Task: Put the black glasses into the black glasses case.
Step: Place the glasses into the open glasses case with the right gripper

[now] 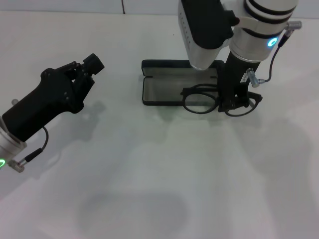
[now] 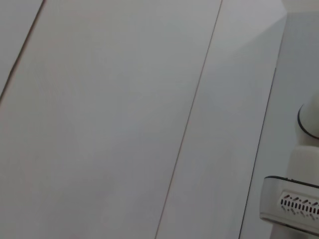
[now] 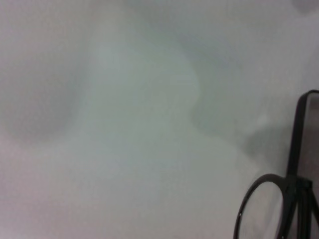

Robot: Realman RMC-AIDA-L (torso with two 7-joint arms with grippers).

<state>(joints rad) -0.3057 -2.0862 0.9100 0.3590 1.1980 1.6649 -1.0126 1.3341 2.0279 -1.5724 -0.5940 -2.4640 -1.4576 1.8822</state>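
The black glasses case lies open on the white table, its grey lining facing up and its lid standing along the far side. My right gripper points down at the case's right end, shut on the black glasses around the bridge. One lens lies over the case's front right corner; the other lens sticks out past the case's right end over the table. In the right wrist view a round lens of the black glasses and a thin black bar show at the edge. My left gripper sits far left of the case, away from both things.
The white table stretches in front of the case with only shadows on it. The left wrist view shows pale wall panels and a white robot part, nothing of the task.
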